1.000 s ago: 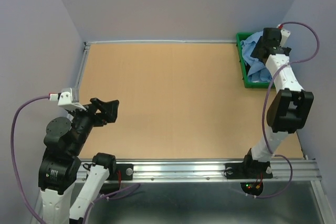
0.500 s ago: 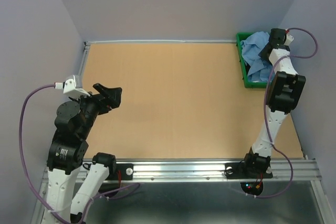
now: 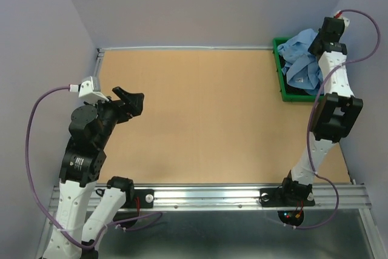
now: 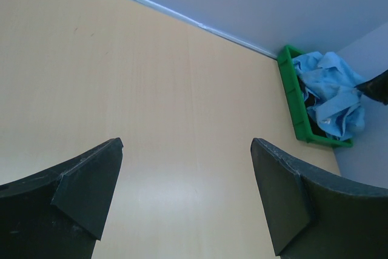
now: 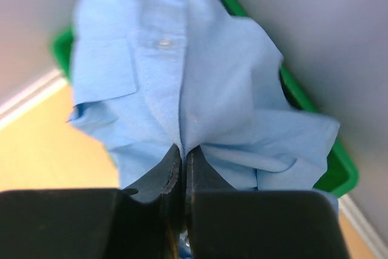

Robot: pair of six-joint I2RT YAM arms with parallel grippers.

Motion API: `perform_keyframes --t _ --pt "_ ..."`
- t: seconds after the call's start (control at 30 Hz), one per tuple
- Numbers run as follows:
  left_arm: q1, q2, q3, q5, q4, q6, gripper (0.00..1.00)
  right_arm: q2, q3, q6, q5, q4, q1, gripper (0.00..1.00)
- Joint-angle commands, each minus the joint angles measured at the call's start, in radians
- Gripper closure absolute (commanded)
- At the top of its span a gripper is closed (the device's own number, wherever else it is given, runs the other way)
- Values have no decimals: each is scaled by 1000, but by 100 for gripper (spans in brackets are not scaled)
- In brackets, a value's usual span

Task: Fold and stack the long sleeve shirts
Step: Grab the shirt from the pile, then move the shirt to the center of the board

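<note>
A crumpled light blue shirt (image 3: 302,59) is pinched in the clenched right gripper (image 5: 182,157) and hangs partly into the green bin (image 3: 281,86). The bin is set at the far right corner of the worktop (image 3: 206,119), close to the side wall (image 3: 367,22). The left gripper (image 4: 185,150) is held wide open near the worktop's left edge, well apart from the bin.

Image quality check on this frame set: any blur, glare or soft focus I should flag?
Top external: evenly lit, sharp, no glare on the table. Left wrist: the open left gripper is dark and slightly soft; faint sheen on the table beyond it. Right wrist: the light blue shirt blurs toward the top, as does the green bin; sharpest near the shut right gripper.
</note>
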Motion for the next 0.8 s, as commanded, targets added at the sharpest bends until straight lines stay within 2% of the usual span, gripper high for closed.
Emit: perform_keyframes --t 0.0,0.4,0.57,0.77 --pt "-4 17 -6 17 72 42 1 -183 36 -116 -37 95 33 99" --pt "-4 14 -6 26 73 76 1 -278 139 -239 -138 117 153 99" --pt "-4 -3 6 -8 55 79 1 -279 238 -281 -233 117 289 99" --pt "-4 2 34 -74 26 73 1 -228 425 -196 -394 150 430 99"
